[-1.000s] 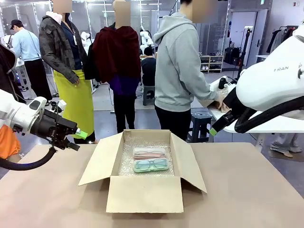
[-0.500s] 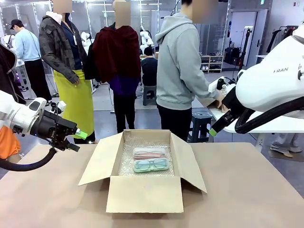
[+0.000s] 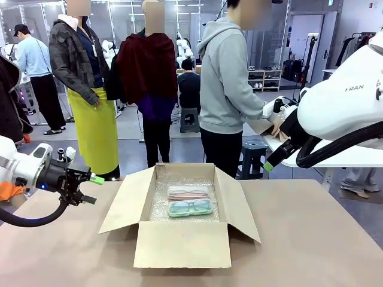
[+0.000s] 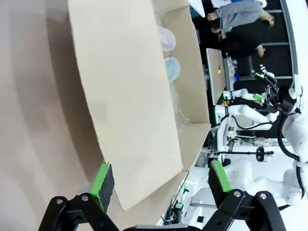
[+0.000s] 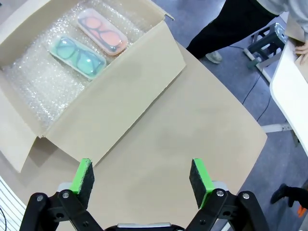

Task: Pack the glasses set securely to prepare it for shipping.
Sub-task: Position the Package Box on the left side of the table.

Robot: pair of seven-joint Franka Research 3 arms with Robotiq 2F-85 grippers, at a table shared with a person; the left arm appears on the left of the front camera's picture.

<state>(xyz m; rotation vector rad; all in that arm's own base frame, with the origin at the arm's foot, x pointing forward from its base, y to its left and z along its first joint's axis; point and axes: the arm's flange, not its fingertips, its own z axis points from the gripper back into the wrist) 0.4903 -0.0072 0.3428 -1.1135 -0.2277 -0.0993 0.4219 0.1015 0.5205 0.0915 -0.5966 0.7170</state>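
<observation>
**Desk:** The left fingers (image 4: pixel 102 180) are standing wide apart and holding nothing. In the front view they are hovering low at the left edge, just beside the left flap (image 3: pixel 127 200) of the cardboard box (image 3: pixel 182 245). Where is the glasses set lying?

**Photographer:** The pink case (image 3: pixel 188 192) and the mint-green case (image 3: pixel 190 207) are resting side by side on bubble wrap (image 5: pixel 33 82) inside the open box, at the centre of the worktop (image 3: pixel 311 239). Their long axes are running left to right, parallel to the front wall.

**Desk:** And the other arm?

**Photographer:** The right fingers (image 5: pixel 84 176) are also spread and empty, hanging high. In the right wrist view both cases are sitting at upper left, with the right flap (image 5: pixel 120 91) lying between them and the fingers.

**Desk:** So which side is nearer?

**Photographer:** The left, by my reading. Its flap is lying straight ahead of those open fingers, so folding it shut over the cases is looking like the likely next move.
</observation>
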